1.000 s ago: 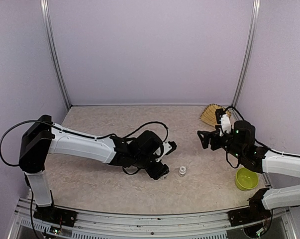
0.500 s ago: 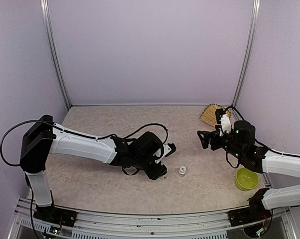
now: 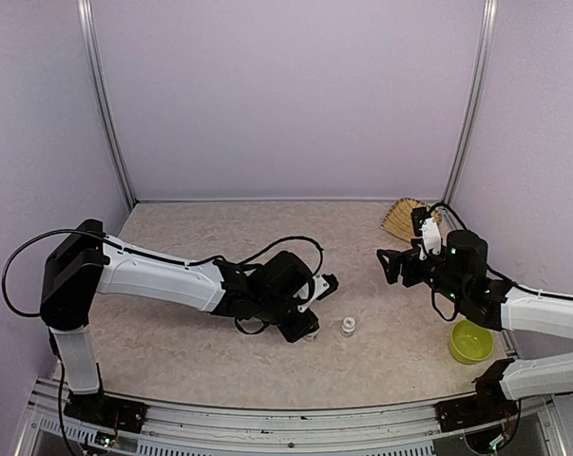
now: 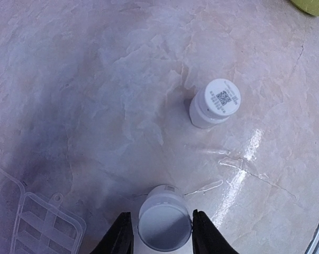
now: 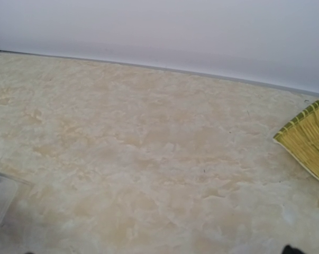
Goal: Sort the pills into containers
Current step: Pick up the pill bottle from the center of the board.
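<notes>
Compartment box (image 4: 45, 228), clear, one: flat on tabletop (image 4: 96, 79), just beside left gripper (image 4: 161, 218). Cropped by the frame, long axis unclear.
White bottles, two, upright: near bottle (image 4: 164, 233) between that gripper's jaws, grip cannot be told; far bottle (image 4: 215, 103) apart.
Left arm: stretched to centre, wrist down.
Right gripper (image 3: 392, 266): spread, empty, near woven basket (image 3: 405, 218).
Green bowl (image 3: 471, 340), one.

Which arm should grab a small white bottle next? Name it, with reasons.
Left: the left arm's fingers flank the small white round plastic bottle; the right arm's fingers hang well apart.
</notes>
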Robot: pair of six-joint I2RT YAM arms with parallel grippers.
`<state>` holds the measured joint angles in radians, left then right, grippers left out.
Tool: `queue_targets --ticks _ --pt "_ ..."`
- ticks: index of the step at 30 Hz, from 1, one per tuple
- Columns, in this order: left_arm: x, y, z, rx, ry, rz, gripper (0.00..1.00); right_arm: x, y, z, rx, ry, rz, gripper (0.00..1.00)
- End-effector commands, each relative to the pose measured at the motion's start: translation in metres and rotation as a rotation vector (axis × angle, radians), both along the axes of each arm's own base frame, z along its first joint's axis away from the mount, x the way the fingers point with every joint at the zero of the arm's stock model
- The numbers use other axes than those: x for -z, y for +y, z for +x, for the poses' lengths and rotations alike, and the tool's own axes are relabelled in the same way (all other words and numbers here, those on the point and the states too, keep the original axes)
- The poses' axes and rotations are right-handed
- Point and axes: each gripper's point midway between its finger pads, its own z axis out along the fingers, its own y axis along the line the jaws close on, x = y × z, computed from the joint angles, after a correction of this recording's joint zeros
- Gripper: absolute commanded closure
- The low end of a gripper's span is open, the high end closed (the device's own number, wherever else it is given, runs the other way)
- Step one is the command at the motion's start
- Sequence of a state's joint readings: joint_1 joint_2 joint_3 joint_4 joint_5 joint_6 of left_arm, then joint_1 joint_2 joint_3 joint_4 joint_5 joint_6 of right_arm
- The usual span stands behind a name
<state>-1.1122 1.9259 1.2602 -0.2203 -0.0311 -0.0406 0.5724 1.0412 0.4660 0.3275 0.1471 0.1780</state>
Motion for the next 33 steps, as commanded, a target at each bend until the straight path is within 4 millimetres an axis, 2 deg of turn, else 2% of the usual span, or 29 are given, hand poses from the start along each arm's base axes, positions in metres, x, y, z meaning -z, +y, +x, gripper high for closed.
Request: queue_targets --ticks 1,4,7,11,20,26,30,33 --pt "-0.0028 -0.0087 -0.0001 0.014 0.004 -0.013 0.64 -0.0033 -0.0041 0.0005 0.014 -0.012 0.019 0.00" --pt "-0.0018 -0.0084 -0.0004 0.015 0.008 -0.012 0.69 -0.0032 -0.0038 0.0005 0.012 -0.012 0.020 0.00" --pt "-0.0010 -0.0087 -0.0015 0.017 0.012 -0.012 0.69 -0.0030 -0.0039 0.0003 0.012 -0.011 0.019 0.00" --pt "0.0000 -0.0070 -0.0007 0.011 0.010 -0.004 0.64 -0.0027 -0.0039 0.0003 0.012 -0.011 0.018 0.00" --pt "0.0051 -0.0070 -0.0026 0.018 0.023 0.006 0.62 -0.0028 -0.0034 0.0005 0.011 -0.010 0.019 0.00" --pt "0.0065 -0.0080 -0.0032 0.022 0.028 0.007 0.70 -0.0024 -0.0029 0.0003 0.007 -0.008 0.019 0.00" --pt "0.0061 -0.0086 -0.0027 0.021 0.026 0.005 0.81 -0.0026 -0.0027 0.0003 0.007 -0.009 0.019 0.00" --pt "0.0035 -0.0084 -0.0016 0.016 0.020 0.000 0.85 -0.0016 -0.0025 0.0002 0.005 -0.007 0.017 0.00"
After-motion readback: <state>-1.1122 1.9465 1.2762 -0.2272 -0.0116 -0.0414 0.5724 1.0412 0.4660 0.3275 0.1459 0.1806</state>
